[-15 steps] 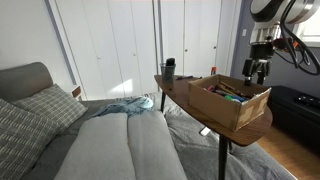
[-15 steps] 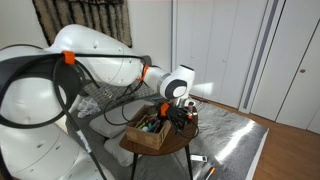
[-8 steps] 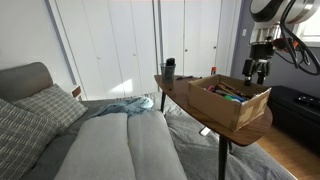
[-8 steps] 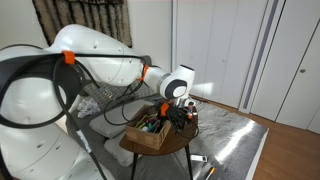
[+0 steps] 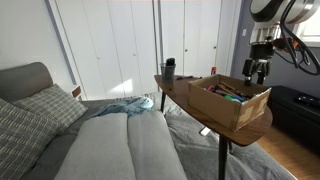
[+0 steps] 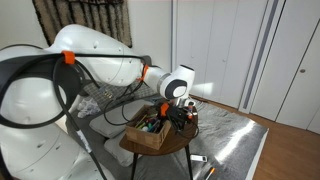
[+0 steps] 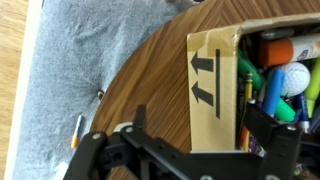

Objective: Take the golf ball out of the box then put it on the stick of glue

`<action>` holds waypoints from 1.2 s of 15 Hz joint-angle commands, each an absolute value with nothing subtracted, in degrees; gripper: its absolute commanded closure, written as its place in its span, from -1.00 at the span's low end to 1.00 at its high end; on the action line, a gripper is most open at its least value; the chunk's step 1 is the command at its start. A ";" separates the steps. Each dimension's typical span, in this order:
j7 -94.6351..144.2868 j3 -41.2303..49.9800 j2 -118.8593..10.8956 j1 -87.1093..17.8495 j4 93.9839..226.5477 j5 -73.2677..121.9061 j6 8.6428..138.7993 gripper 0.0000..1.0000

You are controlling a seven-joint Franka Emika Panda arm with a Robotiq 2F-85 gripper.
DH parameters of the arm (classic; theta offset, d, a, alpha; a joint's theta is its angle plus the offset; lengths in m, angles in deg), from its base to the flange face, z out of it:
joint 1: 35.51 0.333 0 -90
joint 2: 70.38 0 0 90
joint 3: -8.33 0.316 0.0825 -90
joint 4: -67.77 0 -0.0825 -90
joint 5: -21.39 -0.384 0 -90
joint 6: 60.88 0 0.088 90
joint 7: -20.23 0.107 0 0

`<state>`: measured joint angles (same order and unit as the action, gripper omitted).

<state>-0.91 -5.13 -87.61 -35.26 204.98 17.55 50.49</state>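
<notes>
Wide-open, empty fingers (image 7: 140, 120) hang over box (image 7: 215, 90) edge; shift onto golf ball (image 7: 296, 77), w/ markers (image 7: 280, 48) crowding it drop straight & close gently

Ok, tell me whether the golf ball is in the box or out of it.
In. The wrist view shows the golf ball lying among coloured markers inside the cardboard walls of the box.
</notes>
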 commanded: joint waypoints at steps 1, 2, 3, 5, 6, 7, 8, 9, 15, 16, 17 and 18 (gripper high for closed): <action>-1.28 -3.65 -87.48 -36.82 204.91 17.11 50.38 -1.00; -1.28 -3.65 -87.48 -36.82 204.91 17.11 50.38 -1.00; -0.13 -2.66 -88.90 -36.79 204.80 18.94 49.33 -1.00; 1.47 -1.18 -92.03 -37.25 204.51 21.68 47.54 -1.00; 1.63 -0.20 -93.60 -37.10 204.30 22.85 47.10 -1.00; 0.82 0.71 -94.43 -36.47 203.42 23.38 46.07 -1.00; -0.13 1.56 -94.63 -35.45 202.16 22.96 43.98 -1.00; -0.70 2.34 -94.67 -34.67 201.14 22.46 42.16 -1.00; -2.13 2.84 -89.66 -30.93 199.13 13.22 39.42 -1.00; -2.34 2.73 -88.03 -30.90 199.22 11.96 39.23 -1.00; -2.62 2.87 -86.70 -30.93 199.25 10.98 39.03 -1.00; -2.50 3.31 -85.47 -31.06 199.31 10.64 38.47 -1.00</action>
<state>-1.10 3.34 -89.98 -31.19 200.29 13.70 40.03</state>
